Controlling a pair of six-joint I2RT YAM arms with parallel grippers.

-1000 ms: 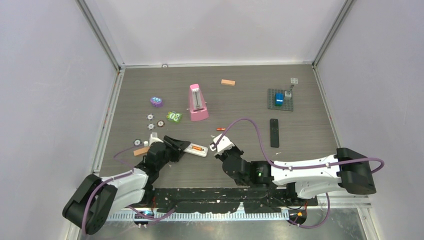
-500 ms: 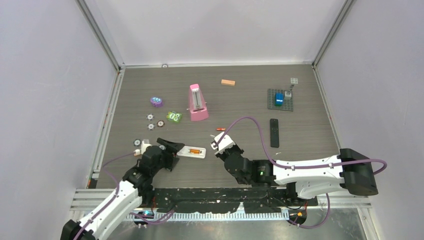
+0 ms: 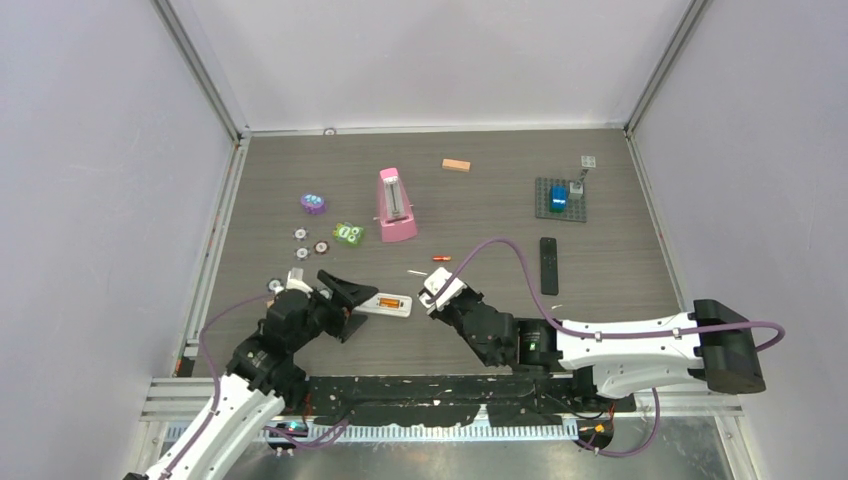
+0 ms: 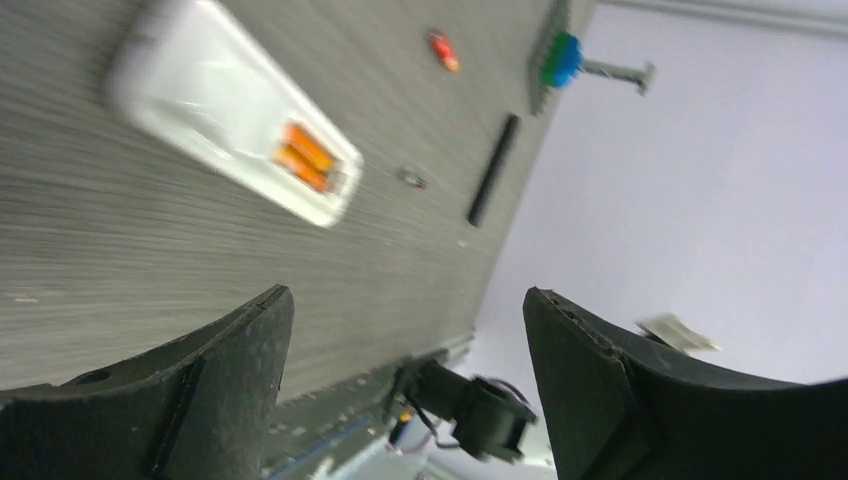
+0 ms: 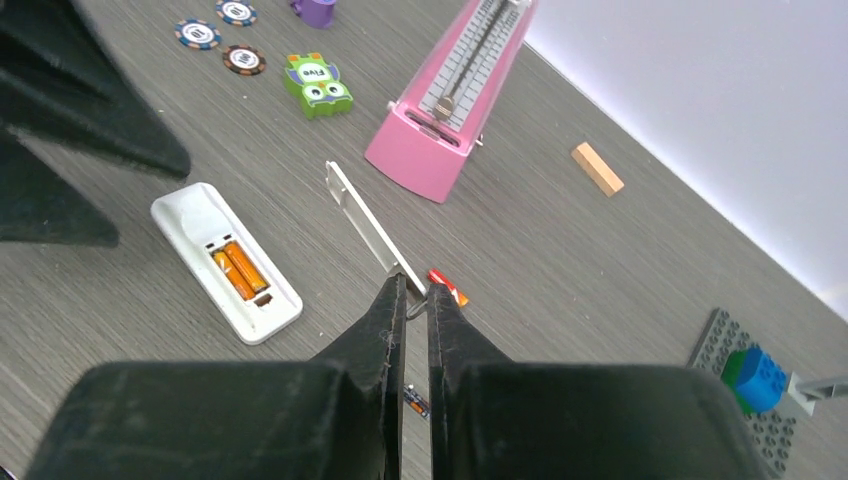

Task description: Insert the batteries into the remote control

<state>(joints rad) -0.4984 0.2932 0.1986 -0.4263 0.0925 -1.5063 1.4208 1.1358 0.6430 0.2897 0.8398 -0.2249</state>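
The white remote (image 3: 385, 304) lies face down with its battery bay open and two orange batteries (image 5: 240, 270) side by side inside. It also shows in the left wrist view (image 4: 230, 125). My left gripper (image 3: 345, 295) is open and empty, just left of the remote. My right gripper (image 5: 410, 292) is shut on one end of a thin white battery cover (image 5: 365, 218), held tilted just right of the remote. A red battery (image 3: 441, 259) lies loose on the table beyond the right fingertips (image 5: 447, 288). The fourth battery is not clearly in view.
A black remote (image 3: 548, 265) lies to the right. A pink metronome (image 3: 396, 205), a green toy (image 3: 348, 233), poker chips (image 3: 312, 246) and a purple piece (image 3: 313, 204) sit behind. A wooden block (image 3: 456, 165) and a grey brick plate (image 3: 559, 197) are at the back.
My left gripper has drawn back off the remote's left end and has opened wider. My right gripper has shifted slightly, and the white cover now sticks out beyond its tips.
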